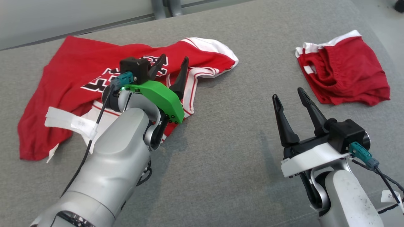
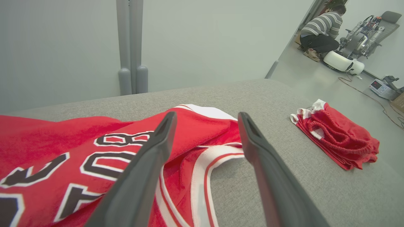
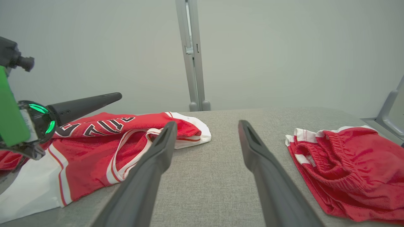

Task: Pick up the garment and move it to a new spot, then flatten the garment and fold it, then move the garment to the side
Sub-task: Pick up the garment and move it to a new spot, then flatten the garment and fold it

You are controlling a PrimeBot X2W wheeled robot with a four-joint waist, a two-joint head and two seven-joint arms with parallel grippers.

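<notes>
Robotics laboratory. A person (image 2: 320, 31) is crouching on the bare floor (image 2: 315, 85) beside a white-based machine (image 2: 350, 53), and a cable (image 2: 369, 96) is trailing past a small instrument box (image 2: 382, 89). Plain grey partition walls (image 2: 205, 41) and a post (image 2: 132, 47) are standing behind the grey fabric-covered table (image 2: 221, 94).

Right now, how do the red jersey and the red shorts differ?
The jersey lies spread out and rumpled; the shorts sit bunched in a compact heap. The jersey bears black-and-white lettering; the shorts look plain. The jersey covers far more surface than the shorts. Both are red with white trim.
</notes>
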